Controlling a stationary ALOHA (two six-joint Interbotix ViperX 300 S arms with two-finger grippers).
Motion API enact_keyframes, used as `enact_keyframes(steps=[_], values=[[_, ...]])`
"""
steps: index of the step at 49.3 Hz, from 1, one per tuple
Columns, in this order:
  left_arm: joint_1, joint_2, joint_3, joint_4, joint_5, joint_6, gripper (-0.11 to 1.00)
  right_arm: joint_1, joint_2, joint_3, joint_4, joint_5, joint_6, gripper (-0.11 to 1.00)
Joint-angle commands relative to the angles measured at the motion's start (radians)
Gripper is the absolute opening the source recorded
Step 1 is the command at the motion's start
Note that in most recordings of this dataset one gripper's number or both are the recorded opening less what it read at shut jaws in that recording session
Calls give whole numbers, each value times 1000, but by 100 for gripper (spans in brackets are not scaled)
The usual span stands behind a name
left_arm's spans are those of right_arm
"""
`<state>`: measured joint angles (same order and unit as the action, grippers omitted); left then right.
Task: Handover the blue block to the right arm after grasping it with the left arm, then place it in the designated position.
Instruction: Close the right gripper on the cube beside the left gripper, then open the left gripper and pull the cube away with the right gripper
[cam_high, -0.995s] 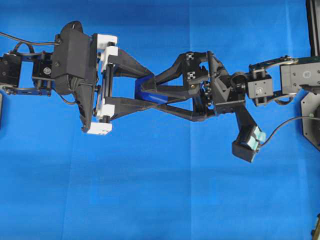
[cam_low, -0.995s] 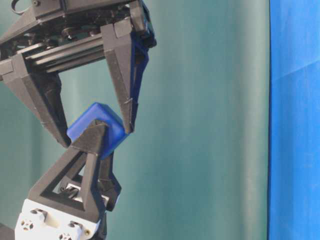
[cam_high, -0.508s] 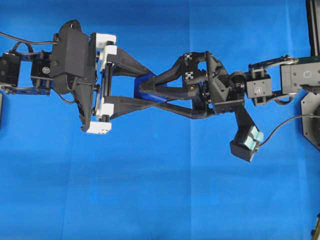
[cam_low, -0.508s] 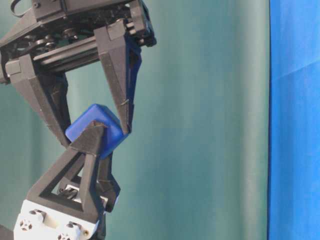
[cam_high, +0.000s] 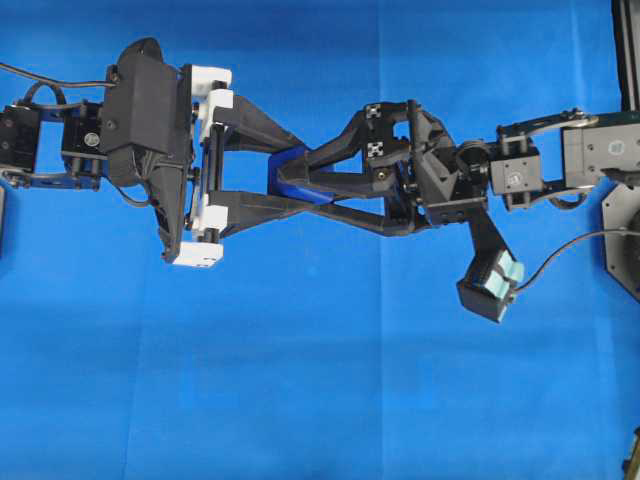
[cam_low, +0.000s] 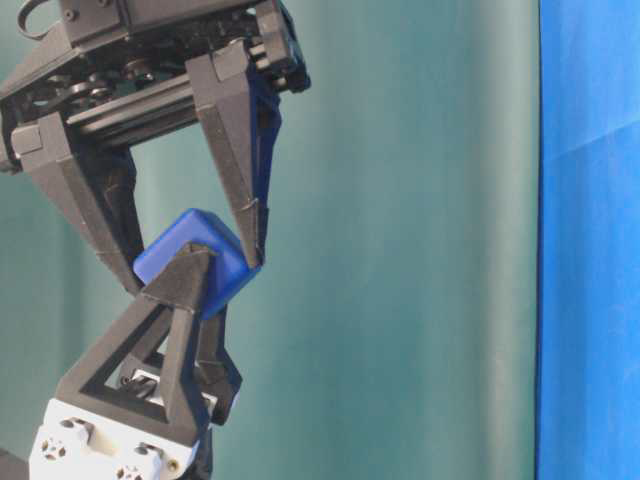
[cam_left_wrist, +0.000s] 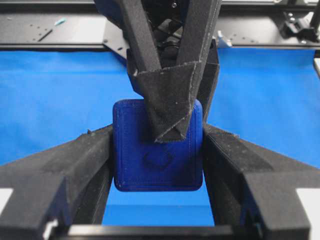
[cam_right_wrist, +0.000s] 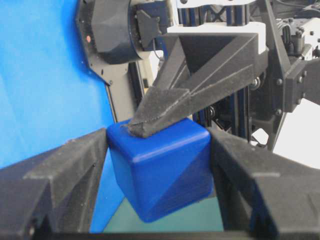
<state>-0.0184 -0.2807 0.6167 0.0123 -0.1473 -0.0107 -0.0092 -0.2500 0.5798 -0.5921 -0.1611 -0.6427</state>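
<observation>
Blue block (cam_right_wrist: 160, 167) now sits clamped between both grippers: right gripper (cam_high: 300, 180) has just closed onto it while left gripper (cam_left_wrist: 157, 145) still grips, so you release left next.

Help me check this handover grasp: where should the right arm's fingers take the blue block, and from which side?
On the two flat faces the left gripper leaves free, coming from the opposite side with the fingers crossed to the left's. The blue block is a cube with rounded edges, so only flat opposing faces seat well. The right gripper already flanks it that way.
</observation>
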Motion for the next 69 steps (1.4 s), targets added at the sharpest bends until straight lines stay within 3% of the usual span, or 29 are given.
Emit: enact_keyframes(steps=[1,19,22,26,30,52,69], values=[[-6,-9,-18,2,-8,-2,46,-5,-11,-32,3,-3,3,55],[-6,-8,-18,2,-14,-31,47,-5,-12,-31,3,-3,3,55],[-6,-8,-18,2,-18,-38,61,-5,-12,-31,3,-3,3,55],[-6,-9,-18,2,-25,-40,83,-5,-12,-29,3,-2,5,44],[-6,-9,-17,2,-28,-40,93,-5,-15,-26,3,-3,5,44],[3,-17,-11,2,-28,-37,93,-5,-28,-15,5,8,5,44],[5,-35,11,2,-28,-37,93,2,-133,69,6,25,5,44]])
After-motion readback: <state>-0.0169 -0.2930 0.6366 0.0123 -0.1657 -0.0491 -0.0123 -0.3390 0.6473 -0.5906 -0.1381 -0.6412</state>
